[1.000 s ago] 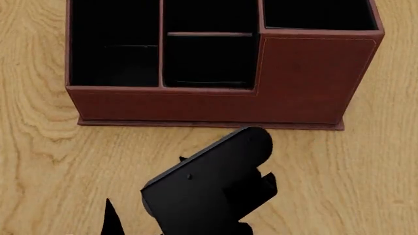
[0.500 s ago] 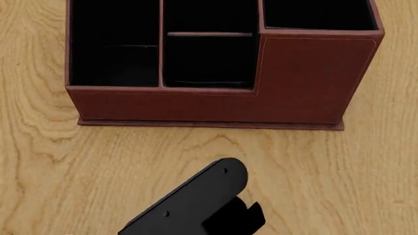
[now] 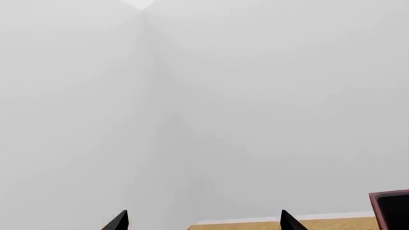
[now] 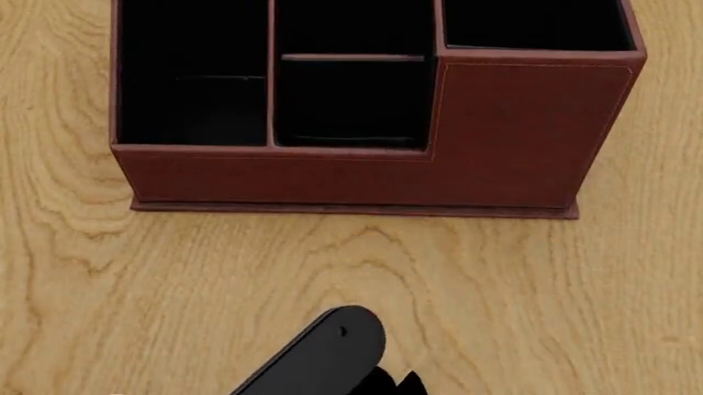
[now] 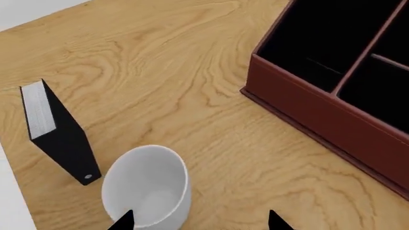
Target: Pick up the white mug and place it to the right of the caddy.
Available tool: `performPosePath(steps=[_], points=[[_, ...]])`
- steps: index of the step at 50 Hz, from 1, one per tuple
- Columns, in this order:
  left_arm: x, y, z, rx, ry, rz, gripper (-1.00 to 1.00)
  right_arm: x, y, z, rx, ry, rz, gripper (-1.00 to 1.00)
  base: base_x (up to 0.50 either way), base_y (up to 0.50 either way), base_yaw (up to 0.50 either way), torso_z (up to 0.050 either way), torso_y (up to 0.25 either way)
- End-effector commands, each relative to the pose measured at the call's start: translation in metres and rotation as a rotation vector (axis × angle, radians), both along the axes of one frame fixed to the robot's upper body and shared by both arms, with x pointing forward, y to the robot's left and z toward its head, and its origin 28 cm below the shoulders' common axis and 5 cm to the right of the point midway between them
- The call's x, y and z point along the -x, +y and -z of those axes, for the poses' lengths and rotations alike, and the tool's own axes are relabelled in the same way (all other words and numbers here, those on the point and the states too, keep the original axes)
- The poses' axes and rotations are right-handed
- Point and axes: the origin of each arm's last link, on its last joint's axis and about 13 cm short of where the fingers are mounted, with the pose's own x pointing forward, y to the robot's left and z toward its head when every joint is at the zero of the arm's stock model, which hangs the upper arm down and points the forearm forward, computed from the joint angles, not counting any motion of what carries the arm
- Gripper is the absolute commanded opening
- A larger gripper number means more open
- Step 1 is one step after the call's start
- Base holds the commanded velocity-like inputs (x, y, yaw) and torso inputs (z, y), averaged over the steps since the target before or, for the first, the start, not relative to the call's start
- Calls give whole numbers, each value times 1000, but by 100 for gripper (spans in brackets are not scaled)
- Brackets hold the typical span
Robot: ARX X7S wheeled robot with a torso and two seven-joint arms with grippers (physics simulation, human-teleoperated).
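- Looking down from the head camera, the caddy (image 4: 379, 107) fills the upper part of the view: reddish-brown walls, pale stitching, black-lined compartments, and a taller section at its right end.
- It stands on the light wood-grain tabletop (image 4: 528, 296), with bare wood showing to its left, to its right and in front.
- A black arm link (image 4: 318, 358) pokes in at the bottom edge of the head view, well in front of the caddy; which arm it belongs to, I cannot tell.
- Over to the right wrist camera: there is the white mug (image 5: 147, 191), upright, open mouth facing the lens, glossy white inside and out.
- The right end effector (image 5: 199, 221) shows only two dark fingertips at the frame edge, spread wide apart; one tip (image 5: 122, 221) overlaps the mug's rim in the picture, and whether it touches I cannot tell.
- Just beside the mug stands a small black book-like box (image 5: 59, 132) with a pale page-like edge, apart from the mug.
- The caddy's corner (image 5: 332, 96) sits across open wood from the mug, well apart.
- Left wrist camera: the left end effector (image 3: 203, 223) has two dark tips spread apart, nothing between them, facing a plain pale wall (image 3: 204, 96), with a sliver of tabletop and a caddy corner (image 3: 391, 211) at the edge.
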Motion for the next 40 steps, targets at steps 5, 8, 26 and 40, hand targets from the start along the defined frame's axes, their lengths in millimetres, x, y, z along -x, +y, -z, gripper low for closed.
performPosePath(steps=[5, 8, 26, 40], points=[[1, 2, 2, 4, 1, -4, 100, 7, 4, -3, 43, 7, -50, 100, 0, 0, 0, 0, 0], [2, 2, 1, 5, 1, -5, 100, 7, 6, -4, 53, 20, -60, 100, 0, 0, 0, 0, 0], [3, 8, 7, 20, 2, -11, 100, 4, 19, -6, 117, 75, -108, 100, 0, 0, 0, 0, 0], [7, 9, 9, 22, 1, -15, 100, 0, 28, -4, 146, 124, -131, 100, 0, 0, 0, 0, 0]])
